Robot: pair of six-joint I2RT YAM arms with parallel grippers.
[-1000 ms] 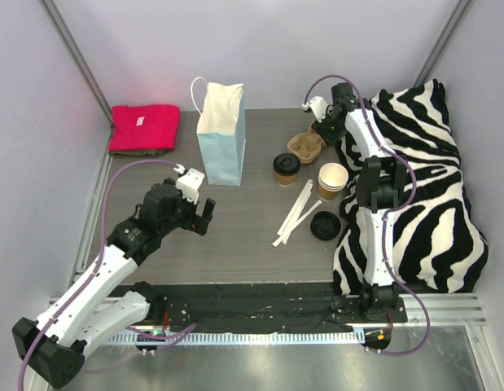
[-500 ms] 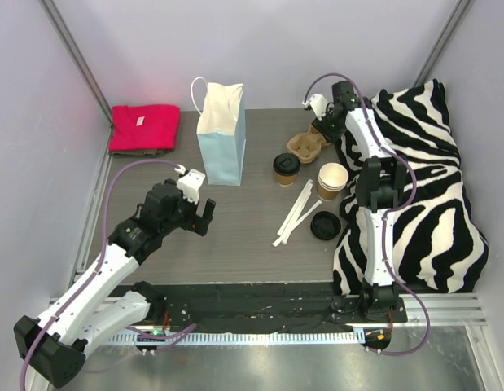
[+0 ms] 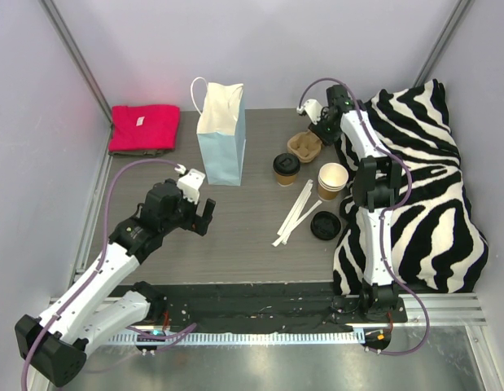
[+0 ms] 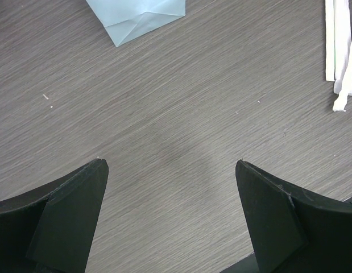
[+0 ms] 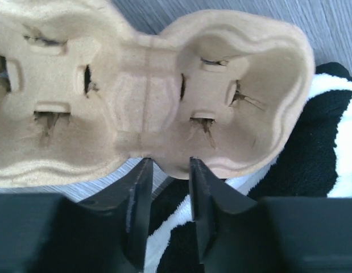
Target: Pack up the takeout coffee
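"Grey wood-grain bench [image 3: 252, 236] is all the left gripper [image 4: 170, 170] has under it, with its jaws spread wide and nothing between them. A corner of the blue bag [image 3: 221, 138] is just ahead. What's past that?"

"White straws [image 3: 294, 213] lying loose, and a black lid [image 3: 325, 226] on its own by the zebra cloth [image 3: 422, 195]. Behind those is a stack of open cups [image 3: 333, 180]. The takeout coffee [image 3: 286, 168], lidded, stands upright mid-bench between the bag and the open cups, touching neither."

"And the right arm?"

"Farthest out. The right gripper [image 5: 167, 165] is at the rim of the pulp carrier [image 5: 147, 85], jaws narrow, with the lip right at their tips. Whether they pinch it or only flank it, I cannot tell."

"So the carrier is the step in hand, by my reading. How should it go?"

"Bite at the waist between the 2 wells, where the wall looks stiffest, and go deep enough that the pulp doesn't tear. Lift it level — 1 end sits at the cloth's edge and could drag. Set it down apart from the coffee so the cup isn't knocked. The left arm could then take the cup by its paper wall below the lid, gently."

"Any writing?"

"None legible. The bag looks plain and the cups show no print I can make out. The red cloth [image 3: 143, 128] at the back carries 1 small white tag — too small to read."
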